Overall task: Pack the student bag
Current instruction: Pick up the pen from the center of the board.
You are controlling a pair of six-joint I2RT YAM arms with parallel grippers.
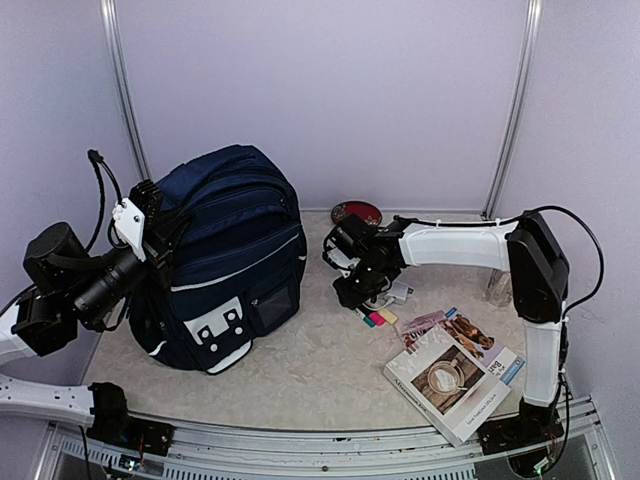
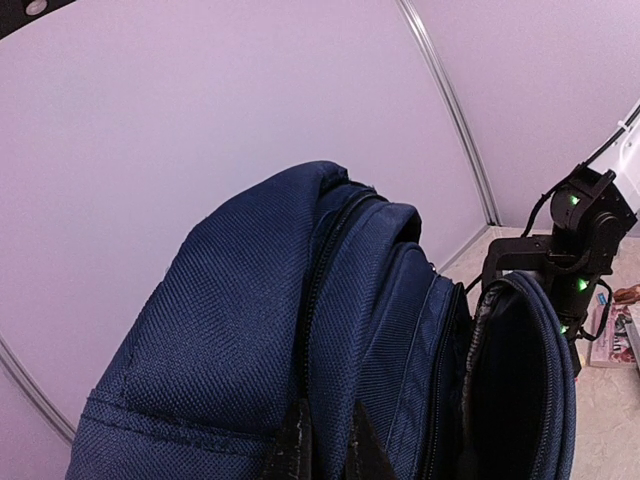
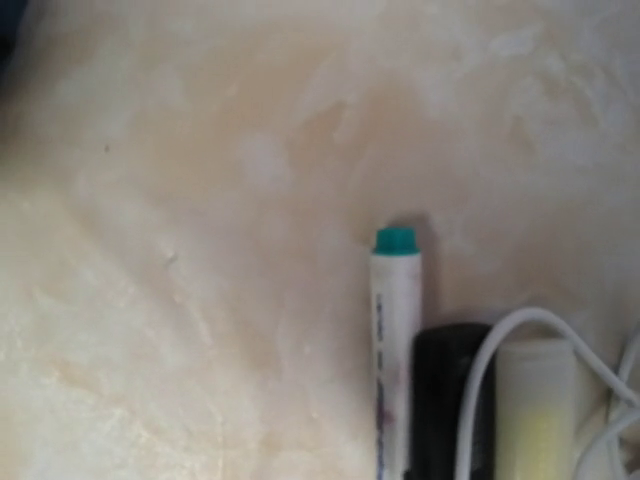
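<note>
The student bag [image 1: 230,260], navy blue with white piping, stands upright at the left of the table. My left gripper [image 1: 150,215] is at its top left corner. In the left wrist view its jaws [image 2: 330,455] are shut on a fold of the bag's navy fabric [image 2: 250,330], beside a gaping dark compartment [image 2: 520,380]. My right gripper [image 1: 352,290] points down over small items right of the bag. The right wrist view shows a white marker with a teal cap [image 3: 395,340] lying on the table; that gripper's fingers are not clearly seen.
Next to the marker lie a black item [image 3: 452,400], a white cable [image 3: 490,350] and a pale tube [image 3: 535,410]. Books lie at the front right. A red round dish [image 1: 356,213] sits by the back wall.
</note>
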